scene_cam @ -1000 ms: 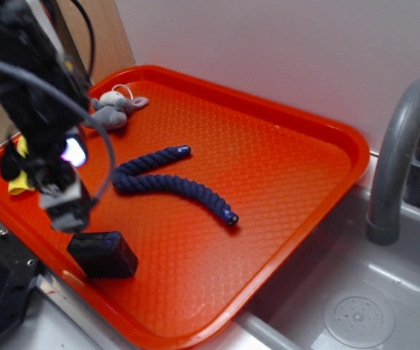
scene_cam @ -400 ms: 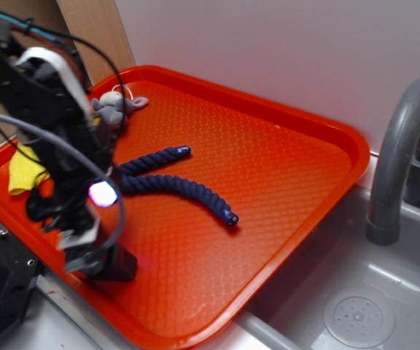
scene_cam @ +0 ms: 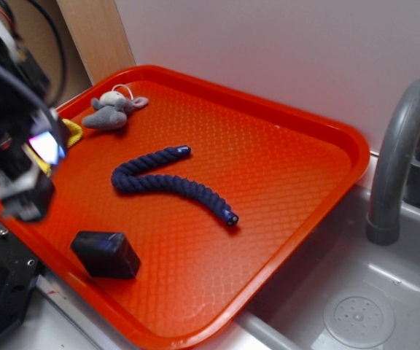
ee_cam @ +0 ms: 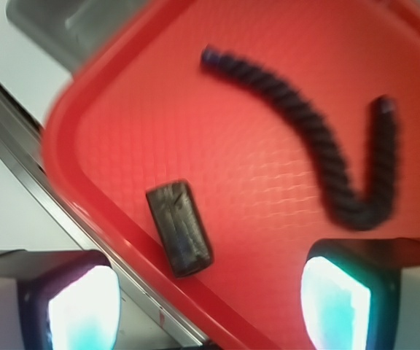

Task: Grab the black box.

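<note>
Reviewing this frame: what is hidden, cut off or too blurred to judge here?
- Gripper: exterior view, motion-blurred; open or shut unclear.
- Fingers: wrist view, cut by the bottom edge.
- Yellow item: exterior view, mostly hidden behind the arm.
- Black box: wrist view, blurred surface detail.
- Faucet: exterior view, cropped at right.

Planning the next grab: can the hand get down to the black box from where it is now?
Probably yes. The black box lies alone near the tray's front edge, nothing on top of it. The rope lies apart from it. The hand hangs above and to one side, empty.
</note>
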`<state>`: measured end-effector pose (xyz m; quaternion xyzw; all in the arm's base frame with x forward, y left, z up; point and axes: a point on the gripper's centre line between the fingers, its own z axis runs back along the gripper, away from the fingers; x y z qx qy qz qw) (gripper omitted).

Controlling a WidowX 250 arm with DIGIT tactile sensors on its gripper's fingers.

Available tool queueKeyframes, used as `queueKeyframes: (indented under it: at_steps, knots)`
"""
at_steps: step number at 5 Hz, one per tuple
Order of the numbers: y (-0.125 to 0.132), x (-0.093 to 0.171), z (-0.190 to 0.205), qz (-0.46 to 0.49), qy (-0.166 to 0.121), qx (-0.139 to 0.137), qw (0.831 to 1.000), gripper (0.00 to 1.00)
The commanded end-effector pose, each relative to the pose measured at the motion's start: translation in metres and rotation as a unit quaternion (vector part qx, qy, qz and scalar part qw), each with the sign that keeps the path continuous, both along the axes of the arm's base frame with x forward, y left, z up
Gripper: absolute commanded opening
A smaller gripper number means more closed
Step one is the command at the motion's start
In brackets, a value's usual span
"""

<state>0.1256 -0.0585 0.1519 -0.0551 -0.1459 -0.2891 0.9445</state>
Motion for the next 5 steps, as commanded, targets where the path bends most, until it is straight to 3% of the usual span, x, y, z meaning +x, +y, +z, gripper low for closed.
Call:
queueKeyframes:
  at_steps: [1,3,4,5]
  knots:
    - [-0.017,0.000,-0.018,-0.071,0.016,0.036,0.997,1.00]
    - [-0.030,0.006,-0.074,-0.116,0.060,0.098,0.987,1.00]
    - [-0.034,0.007,-0.115,-0.125,0.120,0.127,0.977,1.00]
    - [-0.039,0.003,-0.115,-0.118,0.126,0.117,0.978,0.00]
